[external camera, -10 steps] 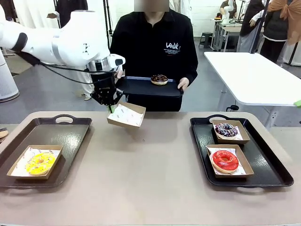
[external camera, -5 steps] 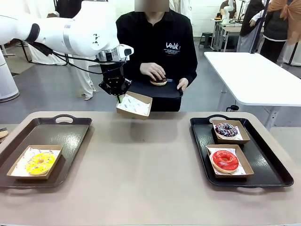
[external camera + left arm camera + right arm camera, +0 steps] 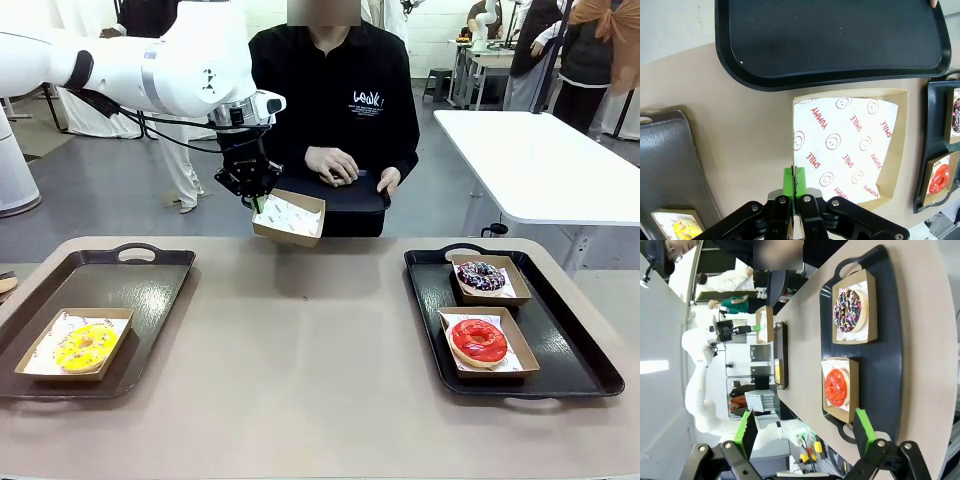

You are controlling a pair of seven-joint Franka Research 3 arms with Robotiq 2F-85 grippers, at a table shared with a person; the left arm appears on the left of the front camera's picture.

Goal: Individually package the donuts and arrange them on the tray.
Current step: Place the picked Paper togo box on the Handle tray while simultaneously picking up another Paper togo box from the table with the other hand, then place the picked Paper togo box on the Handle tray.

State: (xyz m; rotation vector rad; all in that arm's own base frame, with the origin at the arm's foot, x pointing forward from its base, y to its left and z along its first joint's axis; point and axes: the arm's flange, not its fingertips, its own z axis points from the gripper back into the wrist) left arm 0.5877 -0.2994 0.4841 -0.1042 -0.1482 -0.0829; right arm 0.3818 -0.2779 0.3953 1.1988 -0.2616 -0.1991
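Note:
My left gripper point(image 3: 256, 201) is shut on the left rim of a cardboard box point(image 3: 290, 218) lined with printed paper, and holds it in the air above the table's far edge. In the left wrist view the fingers point(image 3: 788, 181) pinch the edge of the box point(image 3: 850, 150). Just beyond it, a person holds a black tray point(image 3: 366, 196) with one hand point(image 3: 335, 164) resting on it. A yellow donut point(image 3: 86, 346) lies boxed on the left tray point(image 3: 150, 290). A sprinkled donut point(image 3: 481, 276) and a red donut point(image 3: 479, 341) lie boxed on the right tray point(image 3: 560, 350). My right gripper point(image 3: 804, 436) is open off to the right of that tray.
A white table point(image 3: 540, 160) stands behind on the right. The tabletop point(image 3: 310, 370) between the two trays is bare. The left tray has free room behind the yellow donut's box.
My left gripper has carried the box up and to the right, toward the person's tray. The person's hand has come down over the donut on that tray.

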